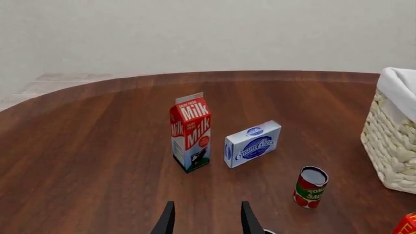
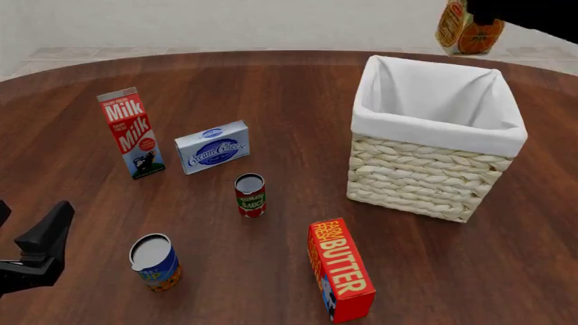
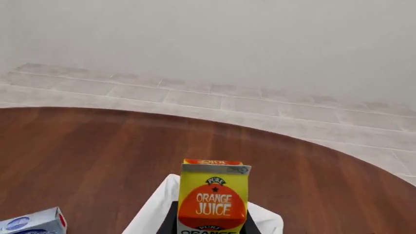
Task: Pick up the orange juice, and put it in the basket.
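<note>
The orange juice [image 2: 463, 28], an orange and yellow gable-top carton, hangs in the air above the far rim of the basket [image 2: 417, 177], a large cream wicker basket with a white liner at the right of the table. My right gripper [image 3: 211, 225] is shut on the carton [image 3: 213, 197], with dark fingers on both of its sides and the basket's liner [image 3: 151, 213] below. In the front view the carton's lower part shows beside the dark right arm [image 2: 528, 12] at the top right. My left gripper [image 1: 204, 219] is open and empty, low at the near left [image 2: 26, 233].
A red-white milk carton [image 2: 131, 132], a blue-white cream cheese box [image 2: 212, 147] and a tomato sauce can [image 2: 250, 195] stand left of the basket. Another can [image 2: 156, 262] and a red-orange BUTTER box [image 2: 340, 269] stand near the front.
</note>
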Controlling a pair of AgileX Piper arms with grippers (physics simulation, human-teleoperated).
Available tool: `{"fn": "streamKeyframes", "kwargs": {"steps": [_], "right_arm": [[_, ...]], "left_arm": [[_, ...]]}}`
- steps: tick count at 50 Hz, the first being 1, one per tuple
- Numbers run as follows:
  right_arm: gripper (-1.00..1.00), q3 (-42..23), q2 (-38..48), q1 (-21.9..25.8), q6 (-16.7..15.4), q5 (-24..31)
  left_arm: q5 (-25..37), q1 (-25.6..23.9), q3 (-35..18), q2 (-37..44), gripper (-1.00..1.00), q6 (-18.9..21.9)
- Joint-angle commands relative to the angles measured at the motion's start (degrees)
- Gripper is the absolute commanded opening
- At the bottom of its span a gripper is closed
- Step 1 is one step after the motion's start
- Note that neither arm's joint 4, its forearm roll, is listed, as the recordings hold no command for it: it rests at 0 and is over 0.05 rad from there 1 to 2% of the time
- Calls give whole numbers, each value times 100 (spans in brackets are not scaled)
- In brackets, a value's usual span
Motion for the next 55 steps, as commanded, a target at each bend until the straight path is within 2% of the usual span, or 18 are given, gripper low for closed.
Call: {"fn": "streamKeyframes", "kwargs": {"steps": [1,9,20,27,47,55], "right_arm": [[-100,253,372,276,181,-343],[-100,458,502,291,244,-569],[-100,395,792,249,190,-664],[-100,481,950,325,323,-751],[-100,290,1483,198,177,-867],[-100,422,1508,228,167,-938]], "left_arm": [[43,-16,-3,-44,100,-11],[31,-26,-2,-28,100,-6],[54,-13,-2,-42,100,-5],[52,-22,-2,-36,100,15],[43,-39,-3,-24,100,20],[26,-36,-3,-7,100,13]]}}
